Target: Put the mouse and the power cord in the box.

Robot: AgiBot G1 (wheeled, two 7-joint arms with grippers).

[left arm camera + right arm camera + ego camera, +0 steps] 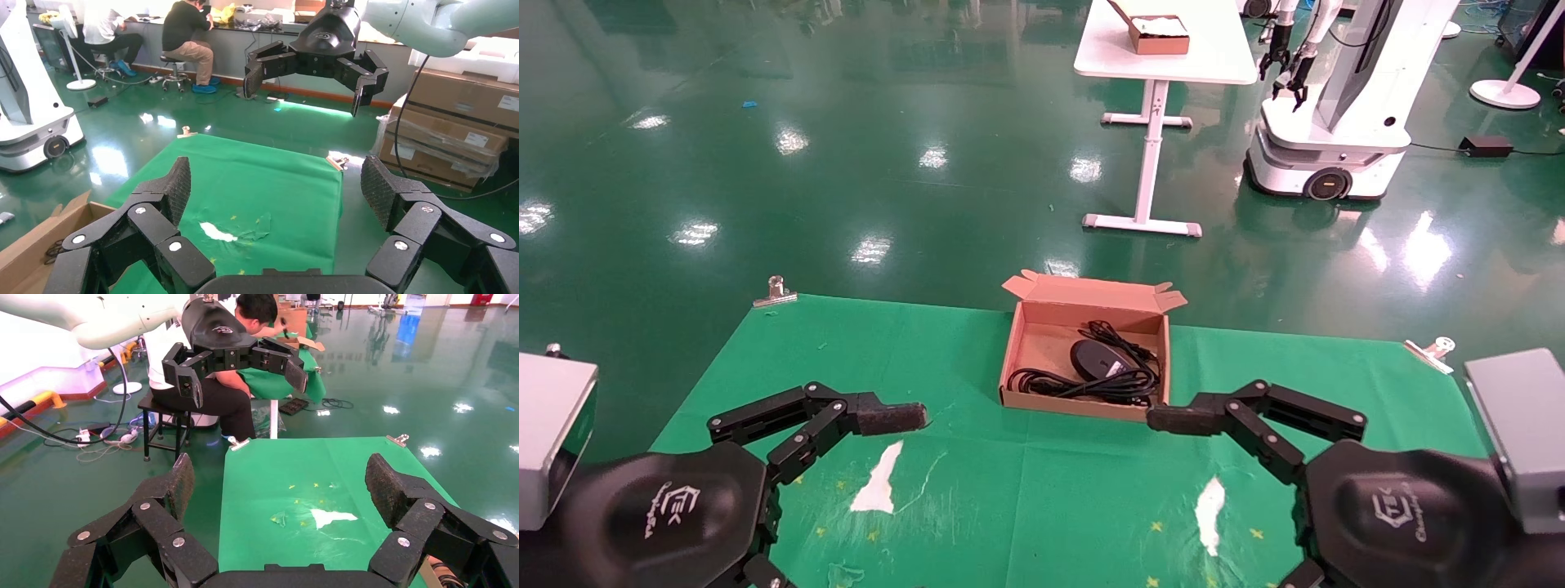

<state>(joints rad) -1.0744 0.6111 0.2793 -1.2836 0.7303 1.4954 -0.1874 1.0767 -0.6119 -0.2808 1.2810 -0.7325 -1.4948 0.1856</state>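
The brown cardboard box [1017, 359] sits on the green cloth at the middle of the table's far edge, flaps open. Inside it lies the black oval mouse [1093, 358], its thin cable bunched toward the far wall. The thick coiled power cord [1062, 384] lies in the box too, along the near wall. My left gripper [275, 184] hovers open and empty over the near left of the cloth, one of its fingers [891, 417] pointing right. My right gripper [280, 478] is open and empty at the near right, a finger [1177, 418] just off the box's near right corner.
The cloth [1026, 506] is torn in two spots showing white [878, 482] [1209, 502]. Metal clips [775, 291] [1433, 351] hold its far corners. Beyond stand a white table [1164, 61] with a smaller brown box [1160, 34] and another robot [1336, 122].
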